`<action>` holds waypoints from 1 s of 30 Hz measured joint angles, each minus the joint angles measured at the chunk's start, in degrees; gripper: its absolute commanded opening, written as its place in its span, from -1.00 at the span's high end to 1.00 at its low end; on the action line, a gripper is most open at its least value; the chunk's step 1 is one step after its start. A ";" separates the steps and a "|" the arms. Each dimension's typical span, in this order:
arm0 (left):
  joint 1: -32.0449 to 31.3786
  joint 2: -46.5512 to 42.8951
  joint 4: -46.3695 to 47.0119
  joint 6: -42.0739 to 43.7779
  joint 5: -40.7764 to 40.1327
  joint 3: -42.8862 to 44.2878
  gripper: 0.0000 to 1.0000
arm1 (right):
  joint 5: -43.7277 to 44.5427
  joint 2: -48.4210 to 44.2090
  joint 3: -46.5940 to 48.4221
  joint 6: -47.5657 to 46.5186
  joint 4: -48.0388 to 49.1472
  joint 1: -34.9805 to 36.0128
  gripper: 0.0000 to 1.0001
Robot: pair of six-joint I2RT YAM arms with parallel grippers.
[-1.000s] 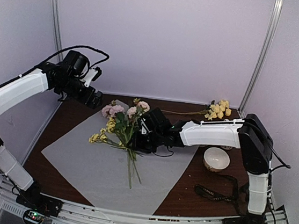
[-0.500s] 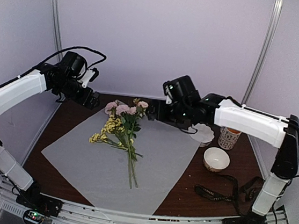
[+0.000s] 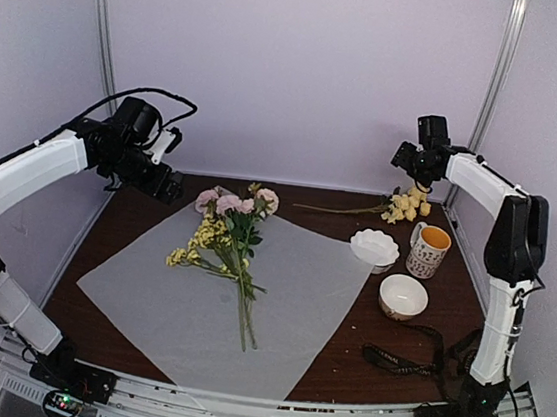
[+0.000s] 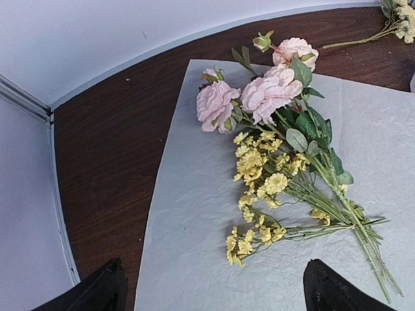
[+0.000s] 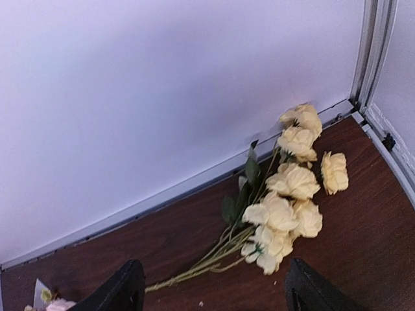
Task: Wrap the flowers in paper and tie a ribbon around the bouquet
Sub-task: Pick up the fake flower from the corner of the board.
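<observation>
1. Ribbon [image 3: 410, 362]: a dark strip lying loose and crumpled on the table [image 3: 130, 227], front right, near the base of the right arm. It is off the paper and neither gripper touches it.
2. Paper [image 3: 196, 310]: one large pale sheet spread flat and set diamond-wise, with its near corner at the table's front edge. It is not folded around anything.
3. White bowl [image 3: 403, 296]: on bare wood, just beside the sheet's right corner.
4. Flowers [image 3: 230, 235]: lying on the far-left part of the sheet, with the stems pointing toward the near edge. The pink heads are at the far end, close to the sheet's far edge, and the small yellow sprays are just nearer and to the left. In the left wrist view the stems fan out loosely and are unbound.
5. Scalloped white dish [image 3: 374, 248] and mug [image 3: 428, 250]: side by side behind the bowl. The dish sits just beside the sheet's right corner. The mug's inside is orange-yellow.
6. Left gripper [image 4: 214, 275]: raised over the far-left of the table, its camera looking down at the blooms. The jaws are spread wide with nothing between them.
7. Sprig of pale yellow roses [image 3: 407, 204]: on bare wood in the far-right corner by the wall, stem pointing left. It is well apart from the bunch on the sheet.
8. Right gripper [image 5: 214, 275]: raised in the far-right corner above that sprig. The jaws are apart and empty, and they do not touch it.
</observation>
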 measured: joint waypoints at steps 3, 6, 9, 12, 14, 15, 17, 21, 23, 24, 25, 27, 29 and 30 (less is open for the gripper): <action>0.33 1.07 -0.02 0.37 -0.11 0.00 -0.96 | 0.63 8.74 11.08 0.39 -3.08 -3.23 -0.51; 0.76 2.19 -0.22 0.70 -0.07 0.00 -0.96 | 2.01 16.61 22.03 0.11 -6.34 -5.75 -0.55; 1.42 3.17 -0.46 0.98 0.17 0.00 -0.96 | 2.51 20.06 25.24 0.35 -8.13 -7.41 -0.61; 2.38 4.24 -0.57 1.05 0.94 0.00 -0.96 | 1.64 21.97 25.42 0.87 -10.54 -8.72 -0.63; 3.21 5.18 -1.03 1.05 1.42 0.00 -0.96 | 1.03 23.82 26.12 1.05 -12.66 -9.51 -0.62; 3.52 5.51 -1.29 1.05 1.55 0.00 -0.96 | 0.44 24.63 26.18 1.05 -13.42 -9.77 -0.62; 4.13 5.97 -1.70 1.07 1.88 0.00 -0.96 | -1.42 26.62 26.60 1.07 -15.28 -10.25 -0.61; 4.83 6.03 -1.86 1.09 2.29 0.00 -0.96 | -5.20 31.52 29.75 1.27 -17.81 -10.62 -0.57; 5.14 6.08 -1.90 1.18 2.36 0.00 -0.96 | -6.43 32.37 29.79 1.64 -18.12 -10.67 -0.55; 5.40 6.10 -1.92 1.31 2.38 0.00 -0.96 | -7.23 32.52 29.79 1.92 -18.14 -10.69 -0.54; 5.64 6.12 -1.90 1.44 2.40 0.00 -0.96 | -8.09 32.52 29.79 2.27 -18.08 -10.69 -0.51; 6.16 6.29 -1.92 1.57 2.47 0.02 -0.96 | -10.36 32.52 29.81 3.26 -17.40 -10.67 -0.37; 6.86 6.51 -1.92 1.75 2.58 0.02 -0.96 | -13.16 32.52 29.83 4.37 -16.09 -10.60 0.04; 7.21 6.60 -1.95 1.81 2.62 0.02 -0.96 | -14.10 32.52 29.83 4.66 -15.74 -10.51 0.22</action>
